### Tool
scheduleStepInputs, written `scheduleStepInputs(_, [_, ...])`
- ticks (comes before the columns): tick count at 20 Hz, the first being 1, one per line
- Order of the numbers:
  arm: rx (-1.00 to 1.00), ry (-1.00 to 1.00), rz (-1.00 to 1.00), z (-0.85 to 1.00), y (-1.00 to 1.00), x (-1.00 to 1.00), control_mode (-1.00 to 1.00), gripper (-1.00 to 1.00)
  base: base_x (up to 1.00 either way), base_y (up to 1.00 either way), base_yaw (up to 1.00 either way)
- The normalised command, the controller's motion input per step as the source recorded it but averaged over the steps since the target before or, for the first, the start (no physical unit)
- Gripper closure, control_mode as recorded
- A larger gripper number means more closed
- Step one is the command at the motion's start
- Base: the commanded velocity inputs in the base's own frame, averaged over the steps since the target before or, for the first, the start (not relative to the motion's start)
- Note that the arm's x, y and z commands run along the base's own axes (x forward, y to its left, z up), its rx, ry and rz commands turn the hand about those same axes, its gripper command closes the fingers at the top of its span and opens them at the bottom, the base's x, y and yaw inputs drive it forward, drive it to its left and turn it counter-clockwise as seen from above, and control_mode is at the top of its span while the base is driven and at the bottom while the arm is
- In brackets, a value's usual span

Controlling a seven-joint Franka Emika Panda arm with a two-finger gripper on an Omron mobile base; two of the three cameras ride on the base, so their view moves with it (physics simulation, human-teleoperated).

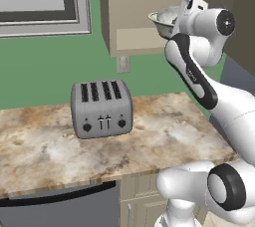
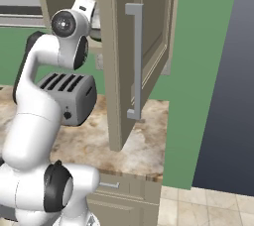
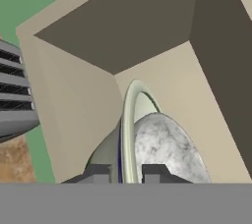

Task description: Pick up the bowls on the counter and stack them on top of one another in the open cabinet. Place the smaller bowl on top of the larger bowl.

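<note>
Up at the open cabinet [image 1: 130, 2], my claw [image 3: 126, 173] is clamped on the rim of the larger bowl [image 3: 129, 134], smaller bowl [image 3: 165, 147] nested in it, both held just over the shelf board [image 3: 197, 105], toaster [image 1: 101, 108] on the surface [image 1: 164, 136] below.

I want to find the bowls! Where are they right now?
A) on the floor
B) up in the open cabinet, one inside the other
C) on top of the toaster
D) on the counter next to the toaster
B: the hand view shows the grey mottled bowl nested in the pale green bowl just above the cabinet shelf, with the gripper at the rim.
</note>
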Motion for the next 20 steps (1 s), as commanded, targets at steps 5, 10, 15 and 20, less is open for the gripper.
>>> scheduleStepInputs(5, [-0.02, 0.00, 0.00, -0.08, 0.00, 0.37, -1.00, 1.00, 0.00, 0.00, 0.00])
scheduleStepInputs(10, [0.00, 0.00, 0.00, -0.02, 0.00, 0.39, -1.00, 1.00, 0.00, 0.00, 0.00])
scheduleStepInputs(15, [0.00, 0.00, 0.00, 0.00, 0.00, 0.37, -1.00, 1.00, 0.00, 0.00, 0.00])
scheduleStepInputs(20, [0.00, 0.00, 0.00, -0.01, 0.00, 0.35, -1.00, 1.00, 0.00, 0.00, 0.00])
